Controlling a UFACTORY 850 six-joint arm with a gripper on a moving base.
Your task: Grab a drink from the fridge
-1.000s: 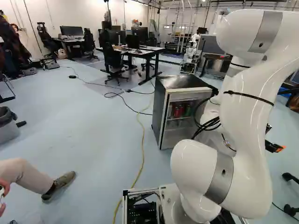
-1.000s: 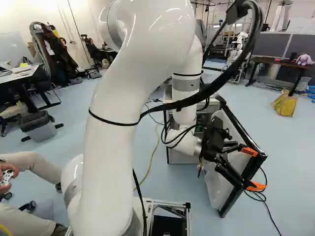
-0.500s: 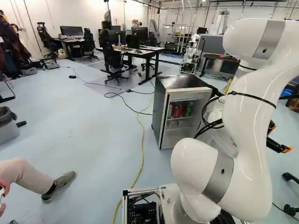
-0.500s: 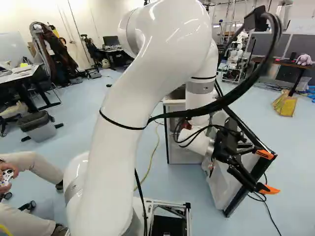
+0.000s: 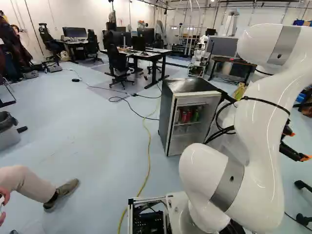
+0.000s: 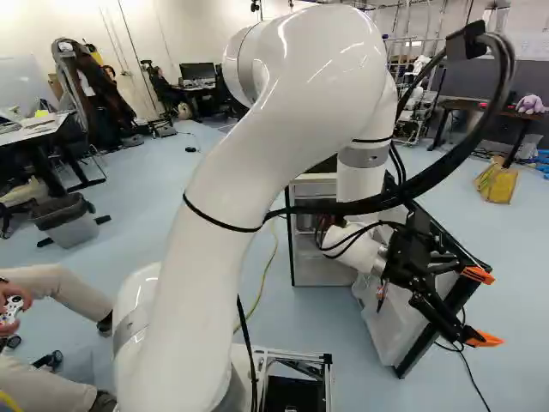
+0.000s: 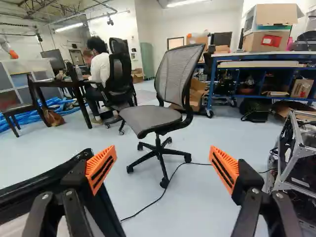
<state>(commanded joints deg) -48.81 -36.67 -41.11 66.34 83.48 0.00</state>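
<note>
So in the left base view, the fridge [image 5: 165,117] stood on the floor near the middle, with its front open. The cans [image 5: 187,116], red and green ones, were on a shelf inside it, well apart from the tool. A yellow cord [image 5: 148,146] ran along the floor beside it, and the arm [image 5: 258,146] was up at the right, covering part of the door area.

In the right base view, the arm reached out past the fridge front, and the gripper [image 6: 481,308] was on the near side of the swung-out door [image 6: 390,330], tips pointing away from the cans. Couldn't tell if it was touching the door. A yellow bag [image 6: 497,182] sat on the floor further off.

In the wrist view, the gripper [image 7: 164,165] was spread wide, nothing held, orange pads [image 7: 101,169] well apart. A grey chair [image 7: 150,118] stood ahead, and the door's black edge ran just beside one finger. No cans in that view.
</note>
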